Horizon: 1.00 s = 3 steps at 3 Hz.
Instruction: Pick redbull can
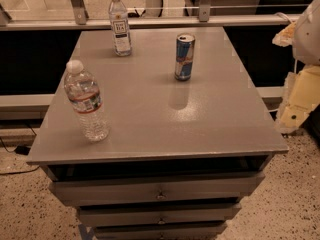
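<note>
Fingers [300, 100] of the gripper [296, 109] at the right edge beside the counter [200, 126]; spread apart. The redbull can [184, 57] stands upright toward the counter's far side, apart from two water bottles [87, 101].

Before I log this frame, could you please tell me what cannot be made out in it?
1. Claw, camera view: at the right edge beside the table, away from the redbull can; partly cut off by the frame edge.
2. Far water bottle, camera view: label print too small to read.
3. Drawers, camera view: the lowest is cut off by the bottom edge.
</note>
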Tool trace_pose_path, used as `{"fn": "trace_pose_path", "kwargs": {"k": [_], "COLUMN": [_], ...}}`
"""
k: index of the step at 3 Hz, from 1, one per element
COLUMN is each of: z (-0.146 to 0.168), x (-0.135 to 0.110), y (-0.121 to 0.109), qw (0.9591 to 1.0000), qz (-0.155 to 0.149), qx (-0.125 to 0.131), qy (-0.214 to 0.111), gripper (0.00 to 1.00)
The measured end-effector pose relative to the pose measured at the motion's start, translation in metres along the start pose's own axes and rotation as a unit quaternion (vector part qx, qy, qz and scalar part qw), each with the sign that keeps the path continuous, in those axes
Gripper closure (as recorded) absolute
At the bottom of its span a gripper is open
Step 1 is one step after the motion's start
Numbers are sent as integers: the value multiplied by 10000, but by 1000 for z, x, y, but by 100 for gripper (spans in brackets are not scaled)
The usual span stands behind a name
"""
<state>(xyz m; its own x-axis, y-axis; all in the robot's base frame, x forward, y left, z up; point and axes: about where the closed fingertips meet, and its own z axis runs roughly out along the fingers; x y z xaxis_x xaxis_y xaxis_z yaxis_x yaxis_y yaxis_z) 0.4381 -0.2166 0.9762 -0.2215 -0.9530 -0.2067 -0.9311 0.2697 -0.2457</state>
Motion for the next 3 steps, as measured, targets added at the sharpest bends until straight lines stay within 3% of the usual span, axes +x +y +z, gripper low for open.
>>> {"fn": "trace_pose_path", "kwargs": {"k": [1, 2, 3], "z": [0, 5, 26], "x": [0, -5, -10], "y": [0, 2, -6], "qw": [10000, 9997, 9963], "qz": [0, 47, 231], "qx": [1, -40, -181], "qy": [0, -252, -810], "gripper": [0, 0, 0]}}
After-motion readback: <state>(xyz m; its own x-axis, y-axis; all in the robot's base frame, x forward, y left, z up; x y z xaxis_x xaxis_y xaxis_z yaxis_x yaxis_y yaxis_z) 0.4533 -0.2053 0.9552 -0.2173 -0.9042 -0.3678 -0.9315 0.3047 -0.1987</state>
